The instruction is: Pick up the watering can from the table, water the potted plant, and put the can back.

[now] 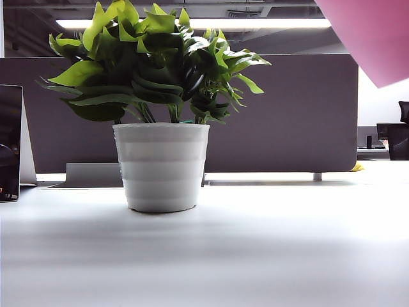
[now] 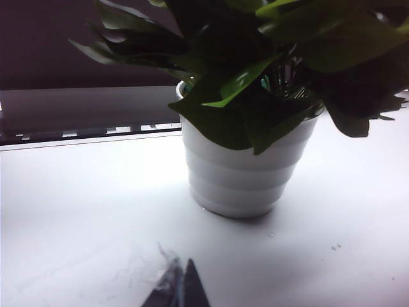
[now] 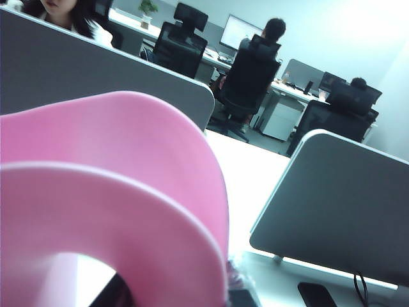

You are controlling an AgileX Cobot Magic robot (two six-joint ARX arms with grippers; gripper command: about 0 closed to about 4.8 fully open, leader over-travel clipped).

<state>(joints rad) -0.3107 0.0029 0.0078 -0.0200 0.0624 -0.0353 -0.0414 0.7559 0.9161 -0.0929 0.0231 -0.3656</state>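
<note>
1. The pink watering can (image 1: 377,35) hangs at the exterior view's upper right, apart from the potted plant (image 1: 160,109); the right hand (image 3: 236,288) appears clamped on it, fingers barely visible. A loose grip risks dropping it.
2. The left hand (image 2: 179,288), fingertips together, rests low on the tabletop (image 1: 255,256) near the pot; spilled water could reach it.

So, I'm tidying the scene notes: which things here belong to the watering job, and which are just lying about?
Job: watering can, shut in the right gripper's fingers and raised; potted plant; table.
Lying about: partition panel, office chairs, dark device at left.
</note>
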